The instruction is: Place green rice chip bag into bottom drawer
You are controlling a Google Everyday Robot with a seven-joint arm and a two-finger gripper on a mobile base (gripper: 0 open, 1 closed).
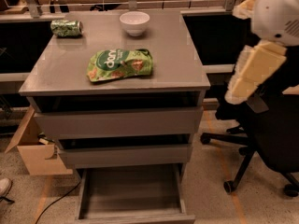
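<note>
The green rice chip bag (119, 64) lies flat near the middle of the grey cabinet top (187, 55), printed side up, touching nothing else. Behind it stands a white bowl (134, 22), and at the back left corner a small green drink can (66, 28) lies on its side, both well apart from the bag. Below the top, two upper drawers (119, 122) stand slightly ajar; under them the bottom drawer (135, 217) is pulled out, its bare grey floor showing. The gripper (247, 78) hangs off to the right of the cabinet, above a black office chair (266, 139), well apart from the bag – it is fully open. A cardboard box (32, 153) sits on the floor at the left
</note>
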